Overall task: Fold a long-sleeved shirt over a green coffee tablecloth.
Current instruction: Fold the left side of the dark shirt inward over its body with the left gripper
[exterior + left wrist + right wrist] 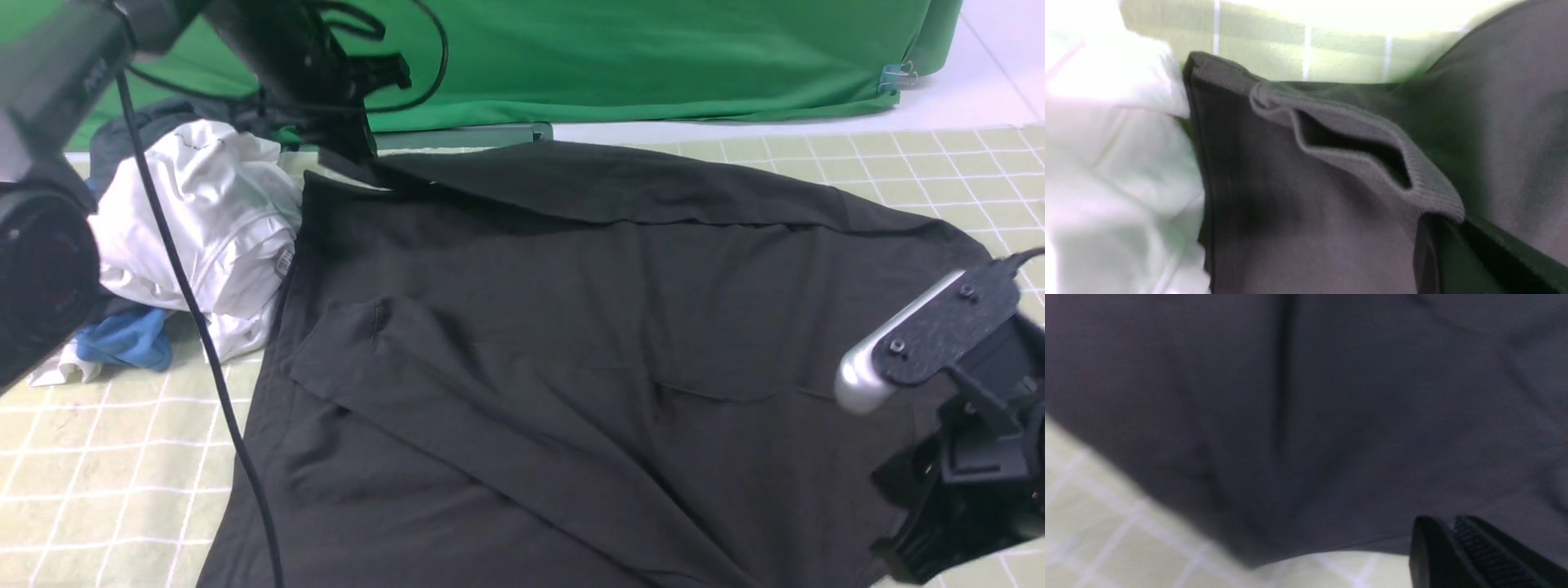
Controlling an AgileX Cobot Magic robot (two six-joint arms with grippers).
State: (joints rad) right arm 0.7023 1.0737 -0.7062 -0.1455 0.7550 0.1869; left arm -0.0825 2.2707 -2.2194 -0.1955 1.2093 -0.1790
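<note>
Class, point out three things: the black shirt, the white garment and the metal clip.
Black shirt point(522, 310): front view, body.
White garment point(204, 212): front view, crumpled side.
Metal clip point(892, 78): front view, body.

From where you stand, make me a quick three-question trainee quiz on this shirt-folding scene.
1. True or false: the left pincer grips the charcoal long-sleeved shirt.
2. Fill in: the tablecloth under the shirt has a printed pattern of pale lines forming a ____.
3. Which lies beside the shirt, on the robot's left: A, the white garment; B, a red towel; C, a wooden spoon?
Key: 1 true; 2 grid; 3 A.
</note>
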